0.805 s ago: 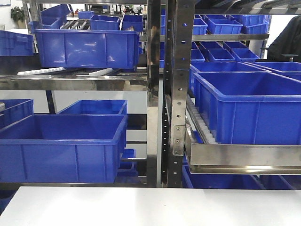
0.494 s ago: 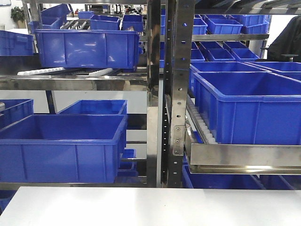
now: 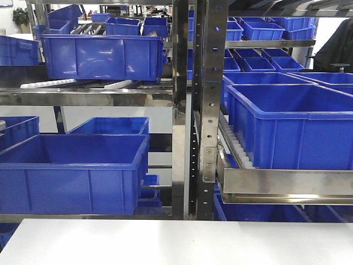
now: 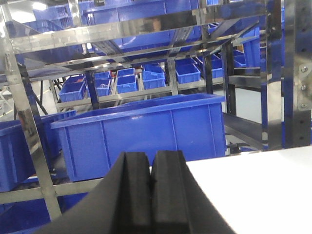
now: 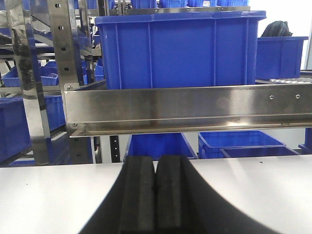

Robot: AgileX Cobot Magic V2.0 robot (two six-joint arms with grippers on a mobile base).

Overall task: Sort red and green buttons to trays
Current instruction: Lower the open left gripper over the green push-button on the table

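Steel racking (image 3: pixel 209 110) loaded with blue crates (image 3: pixel 71 171) fills the background, and a white tabletop (image 3: pixel 176 243) crosses the bottom of the front view. We find neither the buttons nor the trays in any view (not on the strip of table the front camera shows, nor in either wrist picture). So we cannot say which way they lie from either arm, how they are turned, or which arm is nearer. Our left gripper (image 4: pixel 151 195) has its black pads pressed together with nothing between them, looking level past the table's edge towards a crate. Our right gripper (image 5: pixel 156 200) is likewise closed on nothing, facing a steel rail (image 5: pixel 185 109) beyond the table. We judge that no pick is under way, and that the next move calls for finding the buttons before any reach.
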